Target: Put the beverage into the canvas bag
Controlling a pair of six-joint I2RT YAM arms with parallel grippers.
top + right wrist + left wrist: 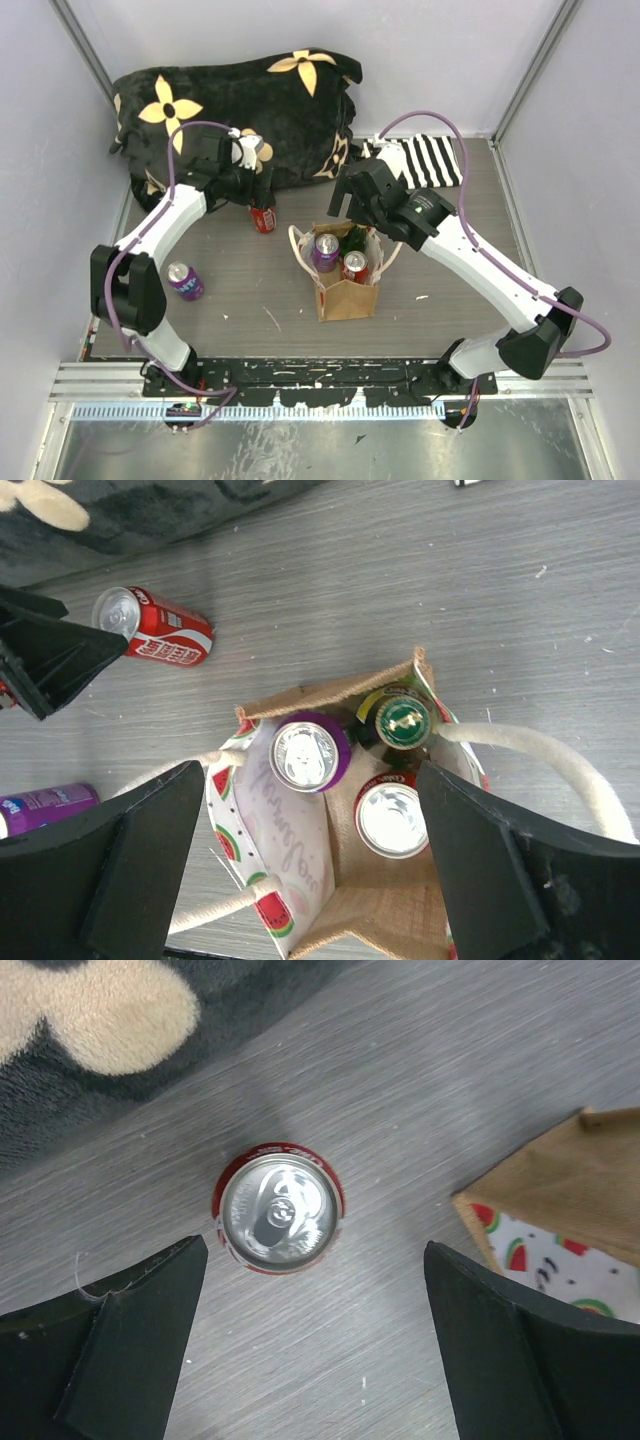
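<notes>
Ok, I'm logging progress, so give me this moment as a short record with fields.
bag: open, upright
inside: purple can, red can, green-topped drink
loose: second red can, upright; second purple can
left gripper: open, over second red can
right gripper: open, over bag

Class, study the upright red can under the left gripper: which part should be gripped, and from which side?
Grip the red can across its round side wall, just below the rim, descending at a slant from above. It stands upright, lid facing the left gripper, whose open fingers sit wider than the can, one on each side.
</notes>
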